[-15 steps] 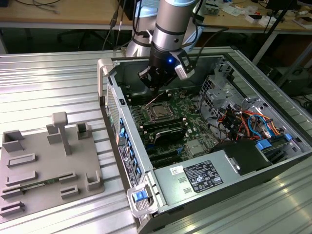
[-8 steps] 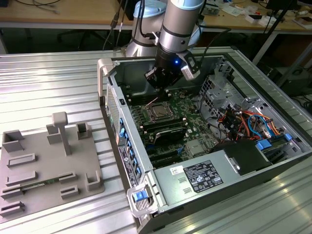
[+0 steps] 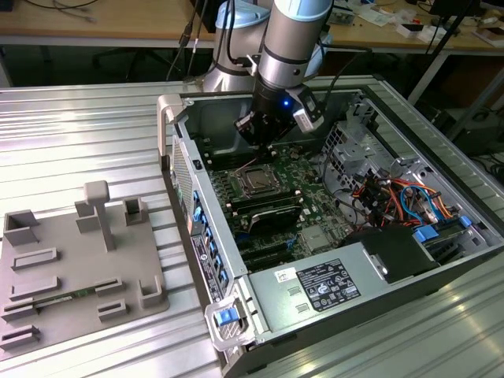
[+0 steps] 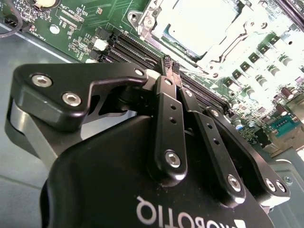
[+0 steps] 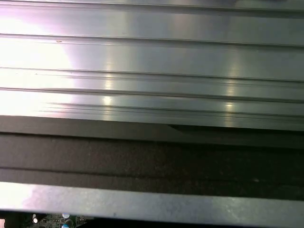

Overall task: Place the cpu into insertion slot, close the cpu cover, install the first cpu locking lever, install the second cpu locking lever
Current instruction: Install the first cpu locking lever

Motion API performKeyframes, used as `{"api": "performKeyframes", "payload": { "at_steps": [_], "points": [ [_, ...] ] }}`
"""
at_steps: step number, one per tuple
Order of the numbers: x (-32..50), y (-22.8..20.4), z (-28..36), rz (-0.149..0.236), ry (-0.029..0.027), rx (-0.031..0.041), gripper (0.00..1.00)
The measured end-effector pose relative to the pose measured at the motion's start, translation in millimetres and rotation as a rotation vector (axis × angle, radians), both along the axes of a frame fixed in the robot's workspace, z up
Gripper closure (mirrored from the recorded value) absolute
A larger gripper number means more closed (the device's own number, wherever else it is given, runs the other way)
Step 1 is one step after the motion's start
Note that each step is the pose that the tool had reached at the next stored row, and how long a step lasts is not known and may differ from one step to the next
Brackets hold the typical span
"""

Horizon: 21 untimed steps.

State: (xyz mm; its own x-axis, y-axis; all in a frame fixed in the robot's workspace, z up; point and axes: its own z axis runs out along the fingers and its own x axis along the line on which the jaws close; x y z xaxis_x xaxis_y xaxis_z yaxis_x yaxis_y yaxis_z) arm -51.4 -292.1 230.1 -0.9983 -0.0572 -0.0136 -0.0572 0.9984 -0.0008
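Ribbed aluminium surface (image 3: 87, 134) runs across the exterior view, carrying a grey fixture tray (image 3: 79, 260) at that view's left. Beside the tray lies an open computer case (image 3: 179, 130). Over its motherboard (image 3: 307, 169) hangs the arm (image 3: 287, 39), wrist pointing down.

In the second wrist view the fingers (image 4: 166, 114) are pressed together at their tips, with nothing visible between them. They hover close above the dark memory slots (image 4: 133, 47), just beside the socket and not touching it. The cpu (image 4: 199, 19) sits flat in the socket. The cpu cover (image 4: 154, 21) appears to lie down around it, though glare washes out that corner, so the cover may not be fully seated. Whether either locking lever is hooked I cannot tell.

The work seems to stand at the levers. To do that well, I judge the clenched tips should bear on the lever's free end only. They should press it down and then sideways under its catch in one smooth arc, keeping clear of the memory slots and the cover's thin edge.

Farther to the exterior view's right, a cable bundle (image 3: 394, 197) lies well apart from the socket.
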Motion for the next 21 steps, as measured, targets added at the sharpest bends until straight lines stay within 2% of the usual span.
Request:
{"api": "performKeyframes", "payload": {
  "at_steps": [8, 14, 21],
  "points": [
    [0.0, 0.0, -1.6, 0.0, -0.0001, 0.0002, 0.89],
    [0.3, 0.0, -6.7, 0.0, 0.0, 0.0, 0.89],
    [3.1, 0.1, -9.4, 0.0, 0.0, 0.0, 0.89]
  ]
}}
